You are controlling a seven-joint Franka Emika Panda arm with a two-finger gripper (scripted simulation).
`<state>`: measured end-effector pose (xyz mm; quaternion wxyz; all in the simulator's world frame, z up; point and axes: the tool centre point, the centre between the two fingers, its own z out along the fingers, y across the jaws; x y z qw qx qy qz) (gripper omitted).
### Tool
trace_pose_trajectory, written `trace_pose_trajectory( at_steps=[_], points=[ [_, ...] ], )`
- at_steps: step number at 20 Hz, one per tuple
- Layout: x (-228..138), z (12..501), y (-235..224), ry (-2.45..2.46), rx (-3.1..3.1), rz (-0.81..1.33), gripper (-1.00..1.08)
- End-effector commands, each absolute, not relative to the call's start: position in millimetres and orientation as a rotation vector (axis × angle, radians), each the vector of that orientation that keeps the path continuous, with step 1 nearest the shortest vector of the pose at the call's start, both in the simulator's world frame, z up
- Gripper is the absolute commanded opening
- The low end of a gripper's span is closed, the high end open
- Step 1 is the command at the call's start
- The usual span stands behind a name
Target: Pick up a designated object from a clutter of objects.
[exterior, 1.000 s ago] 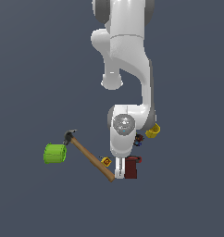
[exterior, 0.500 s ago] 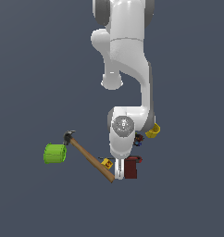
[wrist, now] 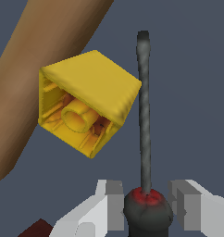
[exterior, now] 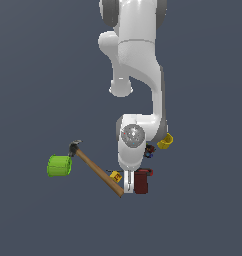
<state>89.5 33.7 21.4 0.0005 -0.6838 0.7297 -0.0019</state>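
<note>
Wrist view: gripper (wrist: 147,203) sits low over the red-and-black stick tool (wrist: 145,139), fingers (wrist: 111,199) parted either side of its dark rounded handle end, small gaps showing, so nothing clamped yet. The tool's long axis runs straight away from the gripper, across the closing direction, black shaft just beside the small yellow block (wrist: 86,104) and near the hammer handle (wrist: 35,83). In the exterior view the tool is partly hidden behind the arm, next to the dark red block (exterior: 141,181). Closing should catch the handle end.

Matt wooden hammer handle (wrist: 35,78), hollow plastic-looking yellow block (wrist: 84,102), glossy white arm (exterior: 135,65)
</note>
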Motion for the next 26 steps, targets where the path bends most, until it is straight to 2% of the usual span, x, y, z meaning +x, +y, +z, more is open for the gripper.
trace_pose_trajectory(
  at_steps=[1,11,26],
  points=[
    [90.5,28.9,31.1,2.291,-2.145,-0.009,-1.00],
    [90.1,94.6,8.8,2.291,-2.145,-0.006,-1.00],
    [91.6,265.1,-48.5,2.290,-2.148,-0.003,-1.00]
  ],
)
